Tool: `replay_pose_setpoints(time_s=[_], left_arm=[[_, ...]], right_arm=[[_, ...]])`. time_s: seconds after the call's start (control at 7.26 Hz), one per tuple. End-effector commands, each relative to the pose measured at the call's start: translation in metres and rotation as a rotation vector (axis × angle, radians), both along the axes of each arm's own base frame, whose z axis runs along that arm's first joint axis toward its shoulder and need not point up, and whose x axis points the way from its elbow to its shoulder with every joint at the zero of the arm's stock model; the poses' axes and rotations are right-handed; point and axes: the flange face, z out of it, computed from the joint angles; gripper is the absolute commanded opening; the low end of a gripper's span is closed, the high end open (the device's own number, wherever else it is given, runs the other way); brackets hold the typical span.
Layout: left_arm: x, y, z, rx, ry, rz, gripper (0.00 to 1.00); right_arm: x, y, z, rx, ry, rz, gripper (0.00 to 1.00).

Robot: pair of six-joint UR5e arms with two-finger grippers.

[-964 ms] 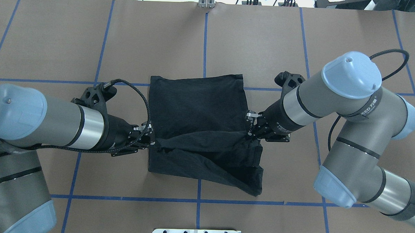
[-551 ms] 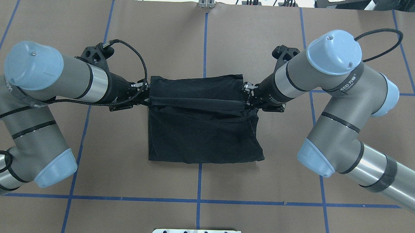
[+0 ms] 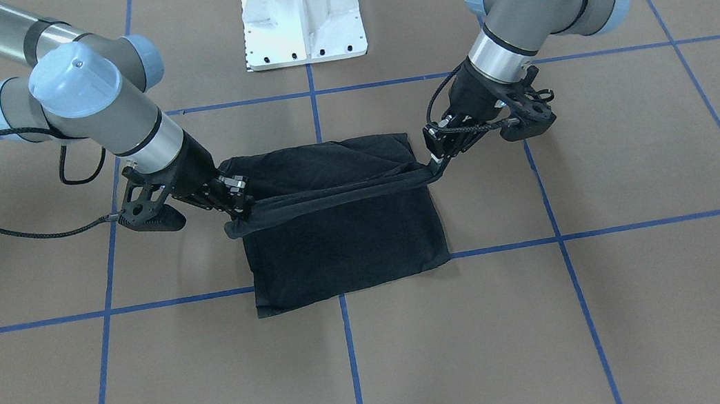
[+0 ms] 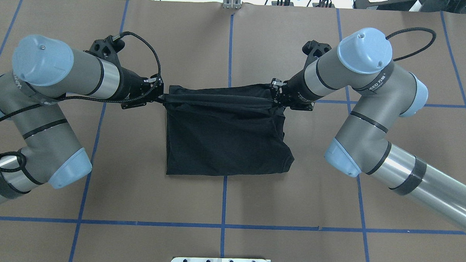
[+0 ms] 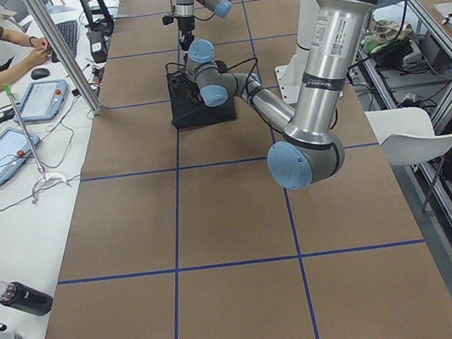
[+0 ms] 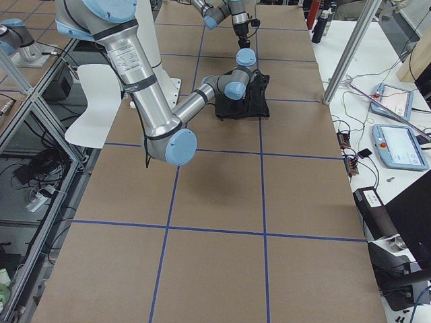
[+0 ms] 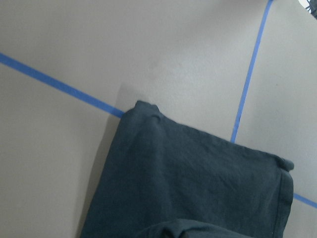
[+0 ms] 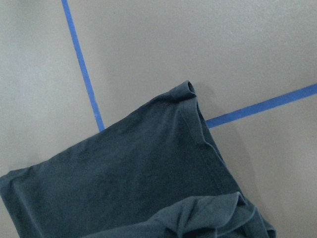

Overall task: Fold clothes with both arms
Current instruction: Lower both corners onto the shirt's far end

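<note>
— Status of the T-shirt (image 4: 225,142)?
— Centre frame, on the surface (image 4: 292,210). My left gripper (image 4: 162,98) and right gripper (image 4: 276,97) each clench one end of its raised edge. Soft, limp; corners hold best, I judge.

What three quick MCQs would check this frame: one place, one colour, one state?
1. The T-shirt lies: A) across the centre tape line B) wholly on the robot's left half C) over the table edge.
2. Its visible fabric is: A) white B) red C) black.
3. The left end effector and right end effector are: A) open above it B) shut on one edge C) off the cloth.
1A: the blue line runs out from under its middle. 2C: no print shows. 3B: that edge runs taut between them.
</note>
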Motion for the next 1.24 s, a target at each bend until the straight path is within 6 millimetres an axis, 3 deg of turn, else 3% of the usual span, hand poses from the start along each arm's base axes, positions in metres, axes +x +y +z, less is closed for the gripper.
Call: replay_pose_setpoints(time_s=[0.0, 0.28, 0.55, 1.1], left_arm=[[0.015, -0.014, -0.004, -0.008, -0.004, -0.003, 0.0], [0.018, -0.019, 0.001, -0.012, -0.02, -0.006, 0.0], [0.01, -0.038, 0.013, -0.029, -0.039, -0.038, 0.0], [0.036, -0.062, 0.017, -0.047, -0.056, -0.043, 0.0]], right_arm=[[-0.016, -0.014, -0.013, -0.001, -0.003, 0.001, 0.0], [-0.019, -0.016, -0.019, 0.004, -0.008, 0.001, 0.0], [-0.028, -0.025, -0.022, -0.002, -0.001, 0.001, 0.0], [-0.032, -0.029, -0.012, -0.012, 0.016, 0.002, 0.0]])
